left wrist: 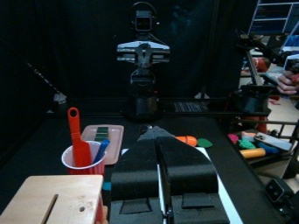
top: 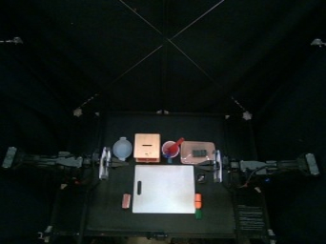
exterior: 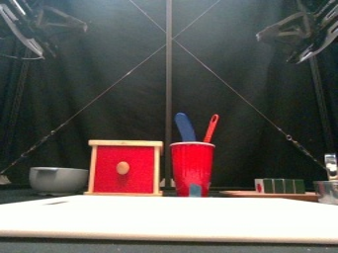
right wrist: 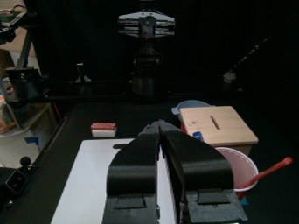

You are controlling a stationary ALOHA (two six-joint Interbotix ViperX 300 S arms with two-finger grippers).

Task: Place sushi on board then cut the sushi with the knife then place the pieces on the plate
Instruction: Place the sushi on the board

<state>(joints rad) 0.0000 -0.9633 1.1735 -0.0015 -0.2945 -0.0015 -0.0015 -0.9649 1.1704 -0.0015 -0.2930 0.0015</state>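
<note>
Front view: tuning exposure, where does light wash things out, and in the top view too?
Front view: the board glares pale along the bottom, while the cup and box read clearly. Top view: the board is brightest, the table around it dark.

The right gripper has its jaws pressed together, the tips meeting over the white cutting board on the black worktop. Near the board's far corner lies a small two-layered toy food. To one side stand a wooden box, a blue-grey bowl behind it, and a red cup holding a red knife. The left arm faces from across the worktop
</note>
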